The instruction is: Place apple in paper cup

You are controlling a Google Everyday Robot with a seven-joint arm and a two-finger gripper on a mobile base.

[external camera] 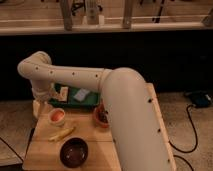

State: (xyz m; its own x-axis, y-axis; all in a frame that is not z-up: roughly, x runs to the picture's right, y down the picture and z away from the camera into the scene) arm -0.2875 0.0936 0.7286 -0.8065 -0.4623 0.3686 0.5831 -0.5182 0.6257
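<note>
The paper cup (57,123) is a small white cup on the left of the wooden table. The apple (57,116) shows as a round orange-pink shape inside its rim. My gripper (44,96) hangs from the white arm just above and to the left of the cup, close to the cup's far rim. The arm reaches in from the lower right, bends at an elbow at the upper left and comes down to the gripper.
A pale-yellow banana-like item (62,133) lies in front of the cup. A dark brown bowl (74,152) stands near the table's front edge. A reddish-brown pot (101,116) stands to the right, partly behind the arm. A green tray (74,102) at the back holds small items.
</note>
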